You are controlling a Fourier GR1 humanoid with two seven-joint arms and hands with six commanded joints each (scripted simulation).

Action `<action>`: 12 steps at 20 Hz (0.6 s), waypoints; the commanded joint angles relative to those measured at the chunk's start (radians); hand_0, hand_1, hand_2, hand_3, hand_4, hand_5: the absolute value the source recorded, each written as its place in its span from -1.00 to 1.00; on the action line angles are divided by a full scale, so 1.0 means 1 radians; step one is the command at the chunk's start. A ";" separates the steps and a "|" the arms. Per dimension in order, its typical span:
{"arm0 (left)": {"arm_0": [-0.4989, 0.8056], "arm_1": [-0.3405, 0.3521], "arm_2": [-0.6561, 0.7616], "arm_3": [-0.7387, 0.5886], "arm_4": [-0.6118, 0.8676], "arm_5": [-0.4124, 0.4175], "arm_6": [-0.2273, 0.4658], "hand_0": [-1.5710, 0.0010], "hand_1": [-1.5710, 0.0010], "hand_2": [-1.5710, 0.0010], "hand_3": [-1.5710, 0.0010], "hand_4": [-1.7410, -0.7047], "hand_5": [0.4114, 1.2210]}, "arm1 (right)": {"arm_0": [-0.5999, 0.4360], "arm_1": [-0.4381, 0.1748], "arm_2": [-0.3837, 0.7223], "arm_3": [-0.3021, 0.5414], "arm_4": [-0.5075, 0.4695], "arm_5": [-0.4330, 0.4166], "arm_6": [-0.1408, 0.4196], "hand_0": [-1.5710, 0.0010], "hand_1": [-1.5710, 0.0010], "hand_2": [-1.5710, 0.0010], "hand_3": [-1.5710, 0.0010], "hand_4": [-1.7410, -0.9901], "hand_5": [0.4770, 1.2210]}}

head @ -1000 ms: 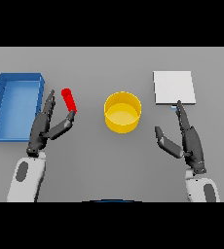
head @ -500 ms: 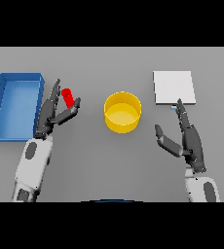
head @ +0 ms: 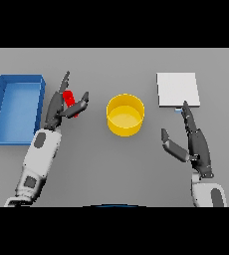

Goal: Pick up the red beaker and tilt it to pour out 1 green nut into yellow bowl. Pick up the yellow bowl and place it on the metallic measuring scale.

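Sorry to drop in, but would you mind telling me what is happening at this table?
The robot's left hand is at the red beaker, fingers and thumb on either side of it, beside the blue bin. The yellow bowl sits mid-table, and nothing has been poured into it. The right hand is open below the metallic scale, which is bare.

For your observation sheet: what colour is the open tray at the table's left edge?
Blue. The tray shows best in the head view, beside the left hand.
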State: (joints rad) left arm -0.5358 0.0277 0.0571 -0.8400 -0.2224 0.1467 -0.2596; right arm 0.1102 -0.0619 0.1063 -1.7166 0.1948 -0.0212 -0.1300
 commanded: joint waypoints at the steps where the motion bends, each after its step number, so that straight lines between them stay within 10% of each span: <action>1: -0.008 -0.005 0.003 0.016 0.000 0.004 -0.005 1.00 1.00 1.00 1.00 -0.09 -0.31 | -0.001 0.003 -0.002 0.010 -0.002 -0.001 0.010 1.00 1.00 1.00 1.00 0.27 -0.42; 3: -0.028 -0.017 0.021 0.044 0.007 0.030 -0.046 0.88 0.82 0.81 0.94 -0.19 -0.19 | 0.000 0.009 0.005 0.012 0.017 -0.014 0.017 1.00 1.00 1.00 1.00 0.29 -0.43; 7: -0.058 -0.031 0.048 0.108 0.009 0.062 -0.104 -0.19 -0.21 -0.21 0.03 -0.59 0.43 | 0.007 -0.003 0.007 -0.003 0.028 -0.014 0.004 1.00 1.00 1.00 1.00 0.33 -0.41; 12: -0.069 -0.046 0.067 0.130 0.034 0.063 -0.164 -0.73 -0.74 -0.74 -0.63 -0.79 0.76 | -0.022 0.001 -0.006 0.028 0.014 -0.015 0.016 1.00 1.00 1.00 1.00 0.39 -0.45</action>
State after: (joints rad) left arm -0.6046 -0.0179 0.1239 -0.7102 -0.1870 0.2076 -0.4257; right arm 0.0882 -0.0608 0.1005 -1.6884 0.2088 -0.0362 -0.1143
